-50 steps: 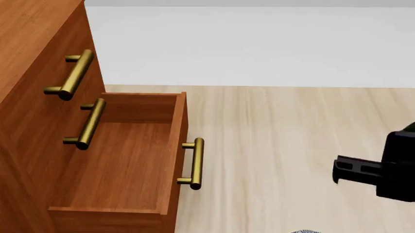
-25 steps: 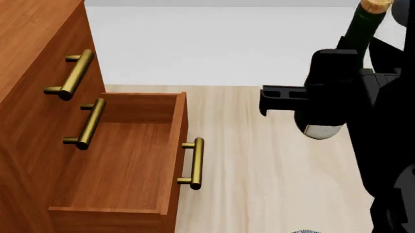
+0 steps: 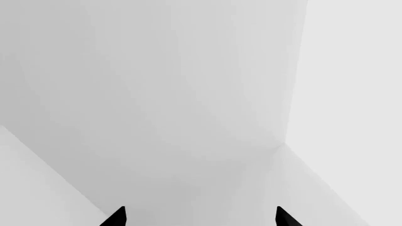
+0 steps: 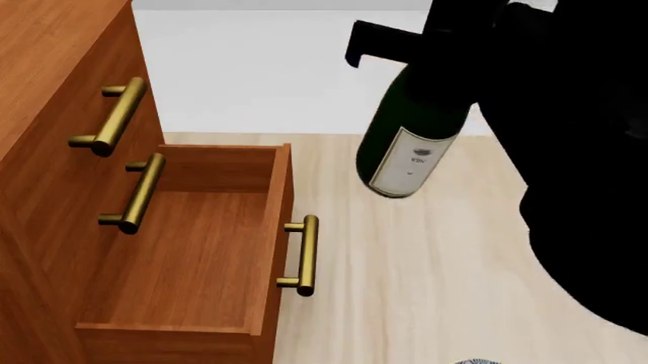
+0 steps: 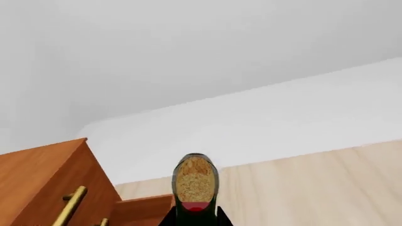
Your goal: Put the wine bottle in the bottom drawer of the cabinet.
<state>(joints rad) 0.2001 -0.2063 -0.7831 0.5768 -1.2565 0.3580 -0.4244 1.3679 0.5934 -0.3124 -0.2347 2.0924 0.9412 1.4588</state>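
The wine bottle [image 4: 409,148], dark green with a white label, hangs tilted in the air in the head view, to the right of the open bottom drawer [image 4: 193,250] and above the floor. My right gripper [image 4: 445,53] is shut on its upper part, and the neck is hidden behind the gripper. In the right wrist view the tan cork [image 5: 195,180] stands between the black fingers [image 5: 168,220]. The reddish-brown cabinet [image 4: 51,76] stands at the left, and it also shows in the right wrist view [image 5: 44,188]. My left gripper [image 3: 199,219] is open, empty, and faces a white wall.
The drawer's brass handle [image 4: 303,255] sticks out toward the bottle. Two upper drawer handles [image 4: 114,115] jut from the cabinet front. Pale wood floor [image 4: 426,265] lies right of the drawer, with a white wall [image 4: 284,68] behind. My black right arm [image 4: 587,152] fills the right side.
My right arm has risen and swung left with the wine bottle, from the lower right edge to the upper middle. The bottle now hangs closer to the open drawer.
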